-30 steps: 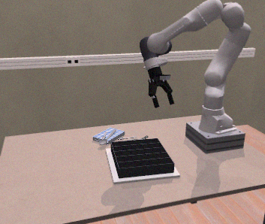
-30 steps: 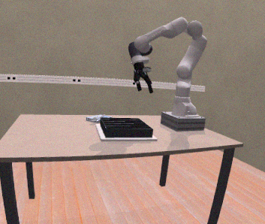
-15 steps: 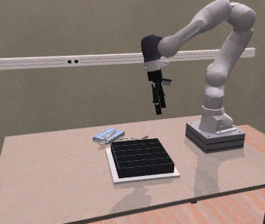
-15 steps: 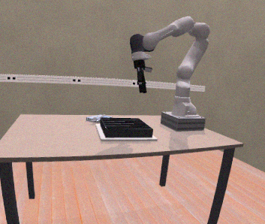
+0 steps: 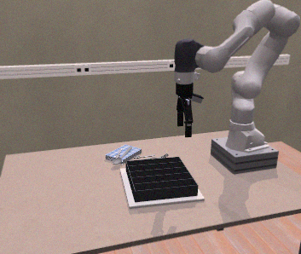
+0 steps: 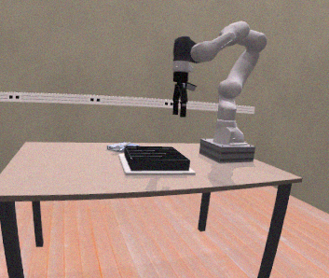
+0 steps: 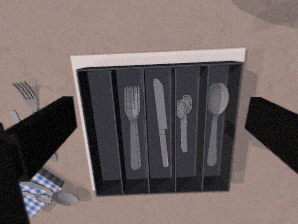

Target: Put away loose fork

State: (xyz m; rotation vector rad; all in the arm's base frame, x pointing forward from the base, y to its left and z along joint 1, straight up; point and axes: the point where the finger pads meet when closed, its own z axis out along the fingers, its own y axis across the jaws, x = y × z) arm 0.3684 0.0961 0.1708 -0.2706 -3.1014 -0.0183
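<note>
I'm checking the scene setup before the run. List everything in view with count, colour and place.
Table: one, beige, on wood floor.
Tray: one, black, five slots, on white mat.
Tray fork: one, grey, second slot from wrist-view left.
Knife: one, grey, middle slot.
Small spoon: one, grey, fourth slot.
Large spoon: one, grey, fifth slot.
Loose fork: one, grey, on table beside tray.
Checked cloth: one, blue-white, behind tray.
Gripper: one, black, open, above tray.
</note>
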